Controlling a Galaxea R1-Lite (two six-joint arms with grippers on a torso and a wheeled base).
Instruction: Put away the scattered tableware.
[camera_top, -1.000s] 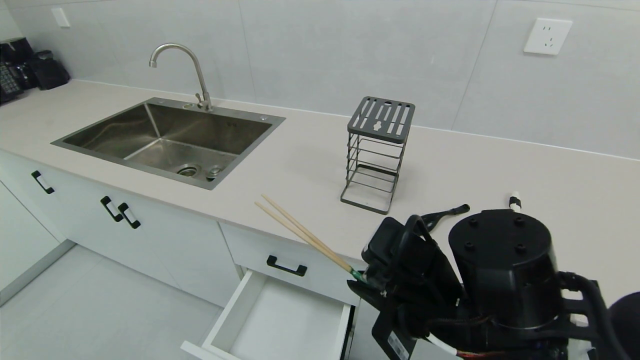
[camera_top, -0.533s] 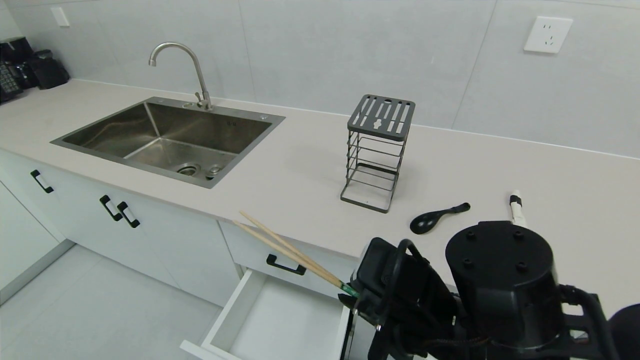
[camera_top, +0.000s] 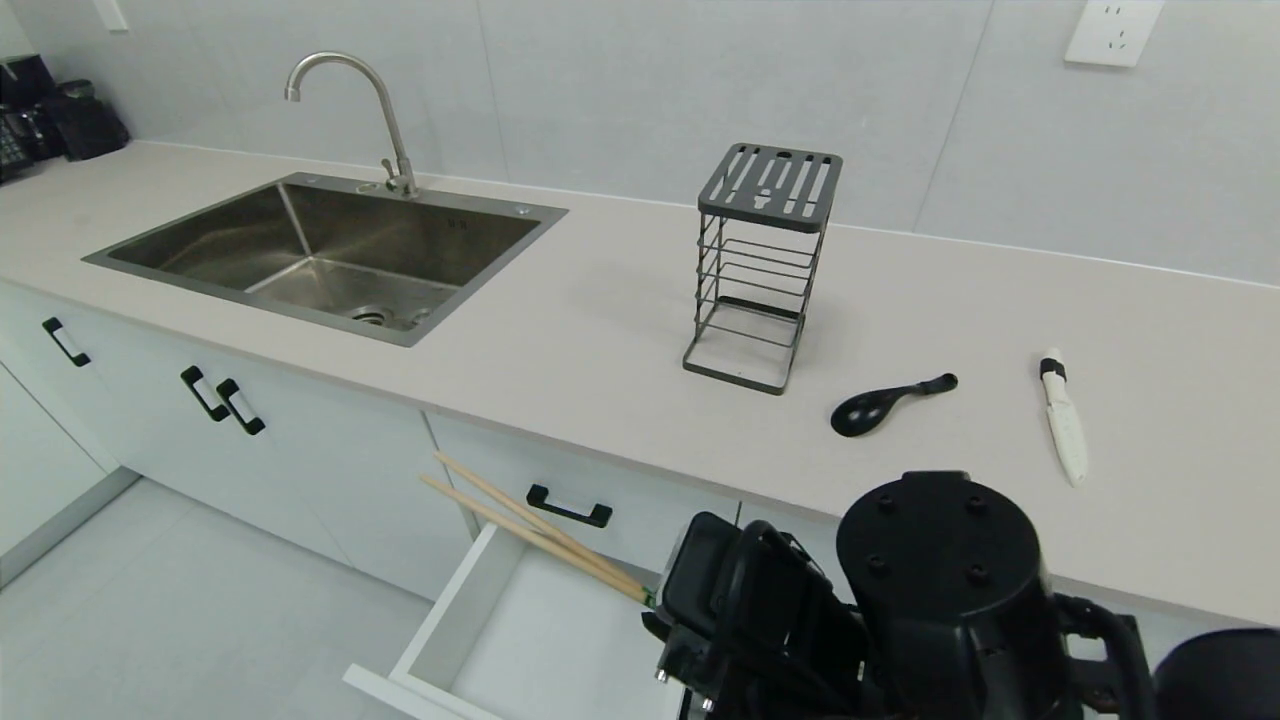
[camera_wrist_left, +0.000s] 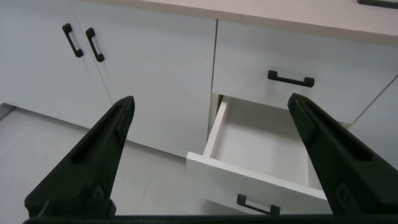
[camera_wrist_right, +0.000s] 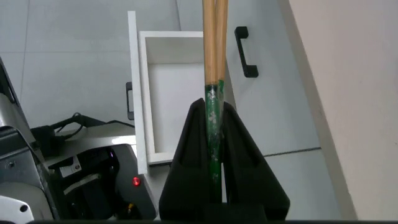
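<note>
Pale tabletop (camera_top: 600, 340) carries a black spoon (camera_top: 880, 405) and a white knife (camera_top: 1062, 420) at the right. My right tool (camera_wrist_right: 214, 109) is clamped on two wooden, green-tipped chopsticks (camera_wrist_right: 210, 43), held over the open drawer (camera_top: 445, 610) below the near edge. Next, I judge, I lower and release them. My left tool (camera_wrist_left: 211, 118) gapes wide and holds nothing.

Setting: kitchen. Stainless sink (camera_top: 400, 235) with gooseneck faucet (camera_top: 403, 183) set into pale countertop (camera_top: 600, 340); grey tiled wall (camera_top: 620, 90) with socket (camera_top: 1115, 30) behind; white cabinets (camera_top: 300, 470), black handles (camera_top: 205, 393), below.

Wooden chopsticks (camera_top: 530, 528) slant above open drawer (camera_top: 440, 612); black spoon (camera_top: 878, 406), white knife (camera_top: 1063, 422) on countertop (camera_top: 600, 340)
</note>
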